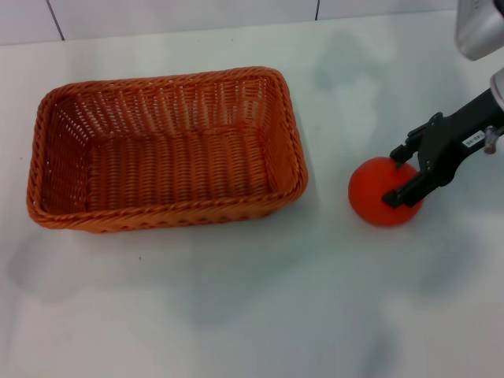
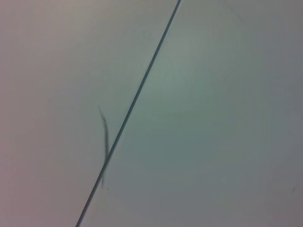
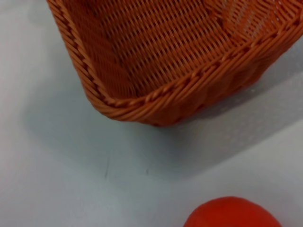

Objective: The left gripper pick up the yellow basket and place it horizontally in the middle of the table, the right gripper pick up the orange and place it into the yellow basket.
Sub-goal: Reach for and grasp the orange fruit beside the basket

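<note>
Basket [image 1: 165, 150] lying lengthwise, mouth up, left of middle on the tabletop [image 1: 252, 315], ready to receive. Orange [image 1: 382, 191] well apart to its right, resting on the tabletop. Right gripper [image 1: 404, 175] straddling it from the right, fingers still open before the lift. Left gripper out of sight.

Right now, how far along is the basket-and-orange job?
Done: the yellow basket lies horizontally on the table, empty. Under way: the right gripper has its open jaws around the orange, which sits right of the basket. Left: lift it into the basket. The left gripper isn't in view.
</note>
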`<state>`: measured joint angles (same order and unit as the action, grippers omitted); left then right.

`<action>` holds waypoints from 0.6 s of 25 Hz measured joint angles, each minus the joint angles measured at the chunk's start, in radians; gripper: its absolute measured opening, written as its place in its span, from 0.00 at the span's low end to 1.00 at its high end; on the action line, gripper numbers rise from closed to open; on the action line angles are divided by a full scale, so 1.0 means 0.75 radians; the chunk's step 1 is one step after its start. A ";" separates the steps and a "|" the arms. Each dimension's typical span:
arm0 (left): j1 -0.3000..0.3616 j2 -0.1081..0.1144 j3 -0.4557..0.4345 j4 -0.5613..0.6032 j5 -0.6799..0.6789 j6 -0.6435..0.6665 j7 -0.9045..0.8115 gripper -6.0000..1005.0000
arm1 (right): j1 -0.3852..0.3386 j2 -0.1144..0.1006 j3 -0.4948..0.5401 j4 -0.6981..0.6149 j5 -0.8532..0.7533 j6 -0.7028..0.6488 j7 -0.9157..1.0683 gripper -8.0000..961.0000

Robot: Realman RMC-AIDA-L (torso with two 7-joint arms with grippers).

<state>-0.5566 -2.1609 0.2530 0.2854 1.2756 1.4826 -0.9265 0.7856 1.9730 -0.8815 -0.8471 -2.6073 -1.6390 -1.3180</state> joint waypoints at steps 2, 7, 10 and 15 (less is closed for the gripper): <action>0.000 -0.001 0.000 0.000 0.000 0.000 0.000 0.70 | 0.009 0.006 -0.007 0.015 -0.019 0.019 0.004 0.98; 0.005 -0.004 0.000 -0.003 -0.003 0.000 0.000 0.70 | 0.033 0.008 -0.013 0.053 -0.036 0.035 0.004 0.86; 0.006 -0.004 0.000 -0.004 -0.005 0.001 0.000 0.70 | 0.036 0.007 -0.013 0.054 -0.035 0.038 0.002 0.75; 0.007 -0.005 0.000 -0.004 -0.009 0.001 0.000 0.70 | 0.036 0.003 -0.012 0.051 -0.033 0.042 -0.011 0.55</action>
<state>-0.5513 -2.1644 0.2531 0.2821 1.2691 1.4833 -0.9269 0.8128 1.9755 -0.8904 -0.8088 -2.6324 -1.6078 -1.3259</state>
